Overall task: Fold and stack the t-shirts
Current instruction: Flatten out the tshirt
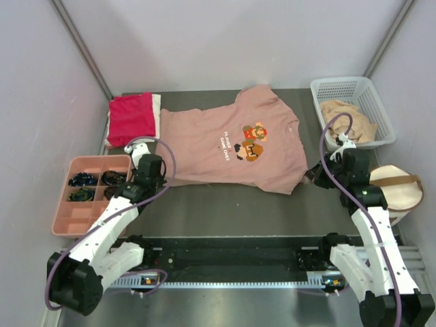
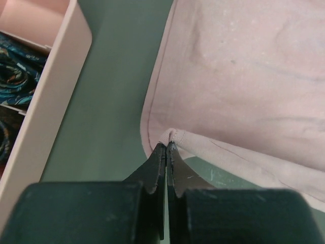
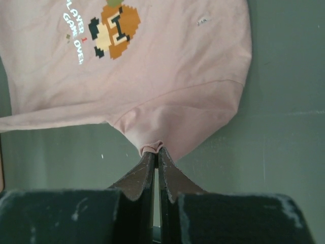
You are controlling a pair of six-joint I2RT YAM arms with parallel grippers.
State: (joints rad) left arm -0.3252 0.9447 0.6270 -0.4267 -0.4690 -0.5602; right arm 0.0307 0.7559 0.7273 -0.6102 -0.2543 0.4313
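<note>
A dusty-pink t-shirt with a pixel-art print lies spread flat on the dark table, neck toward the right. My left gripper is shut on its near-left hem corner. My right gripper is shut on the near-right sleeve edge. The pinched cloth is raised a little off the table. A folded red t-shirt lies at the far left on a white one. A tan one sits crumpled in the basket.
A pink compartment tray with dark items stands at the left, close to my left arm; its wall shows in the left wrist view. A white mesh basket stands far right. A round cream bag with a brown strap lies by my right arm.
</note>
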